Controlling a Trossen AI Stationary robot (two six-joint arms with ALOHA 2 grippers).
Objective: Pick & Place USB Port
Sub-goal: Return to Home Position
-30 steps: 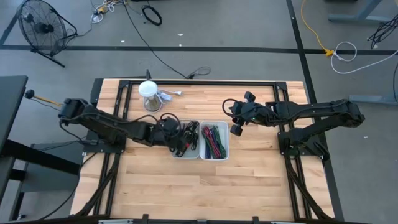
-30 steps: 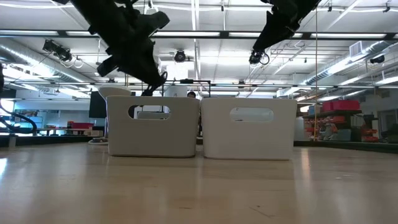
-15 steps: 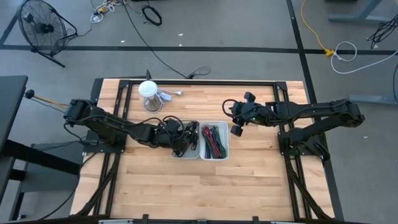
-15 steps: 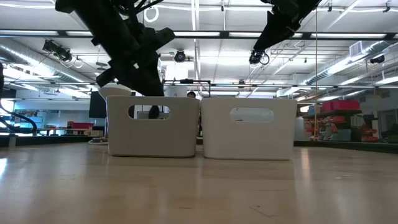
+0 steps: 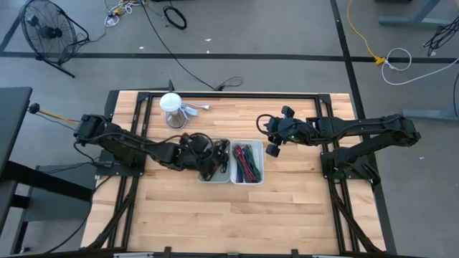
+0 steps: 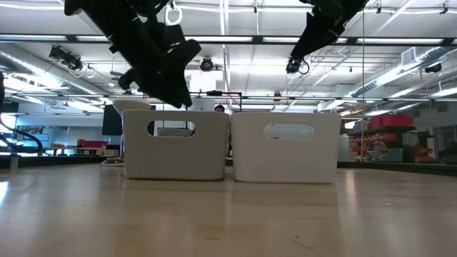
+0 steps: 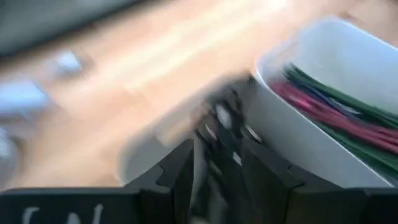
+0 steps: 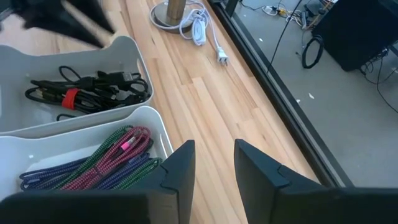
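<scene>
Two white bins stand side by side mid-table. The left bin [image 5: 204,174] holds a bundle of black cables [image 8: 87,93] with a red tie; which piece is the USB port I cannot tell. The right bin [image 5: 247,178] holds coloured braided cables [image 8: 106,158]. My left gripper [image 5: 199,149] hangs just above the left bin's far part, open, and the black cables [image 7: 217,124] show blurred between and beyond its fingers [image 7: 180,177]. My right gripper [image 5: 272,143] waits high above the table, right of the bins and open, with nothing between its fingers [image 8: 255,165].
A white round stand [image 5: 171,106] with a white plug cable [image 8: 208,37] sits at the table's far side, left of centre. Black frame rails [image 5: 237,94] run along the table's far edge. Bare wood lies on the near side of the bins [image 5: 237,215].
My left gripper has sunk a little toward the left bin, rolled, and opened. A dark piece that hung below its fingers at the bin's rim has dropped inside. It showed through the handle hole half a second ago and is now gone from sight there.
</scene>
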